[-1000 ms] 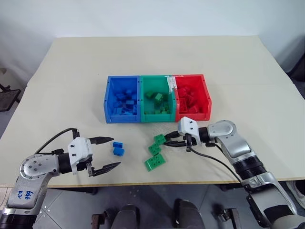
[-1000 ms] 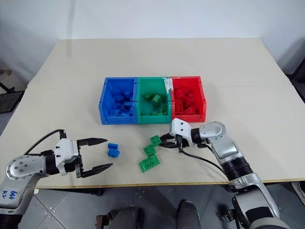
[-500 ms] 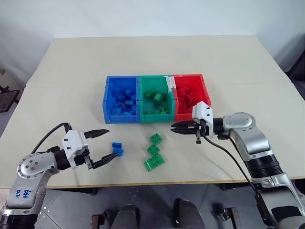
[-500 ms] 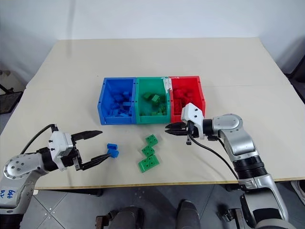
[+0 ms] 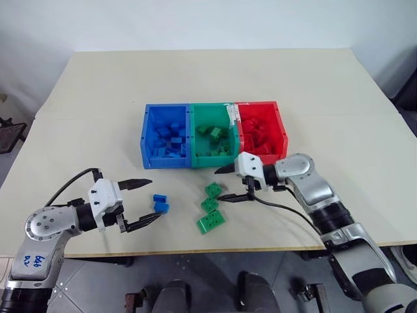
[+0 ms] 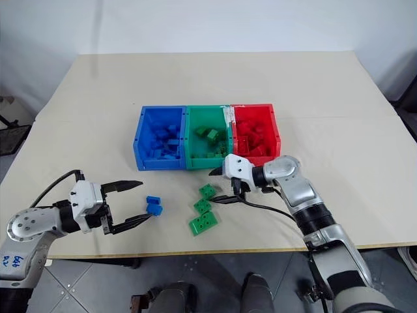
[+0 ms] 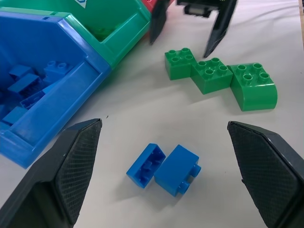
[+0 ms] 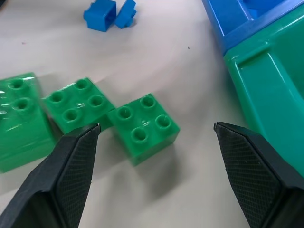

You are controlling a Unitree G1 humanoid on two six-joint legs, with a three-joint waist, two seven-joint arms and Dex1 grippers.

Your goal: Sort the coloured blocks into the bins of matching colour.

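Left eye view, three green studded plastic bricks (image 5: 212,207) chained diagonally on table, studs up, right gripper (image 5: 228,182) spread wide above nearest-bin brick, left gripper (image 5: 144,203) gaping, empty

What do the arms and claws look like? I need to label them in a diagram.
Both arms are silver-grey with black joint bands and loose black cables. Each claw, left and right, has a white housing and two black pointed fingers with textured pads. The left arm bears blue handwriting.

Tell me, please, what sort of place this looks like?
Probably a lab or test room: a plain beige table against a bare white wall, with three joined bins and toy blocks laid out for sorting.
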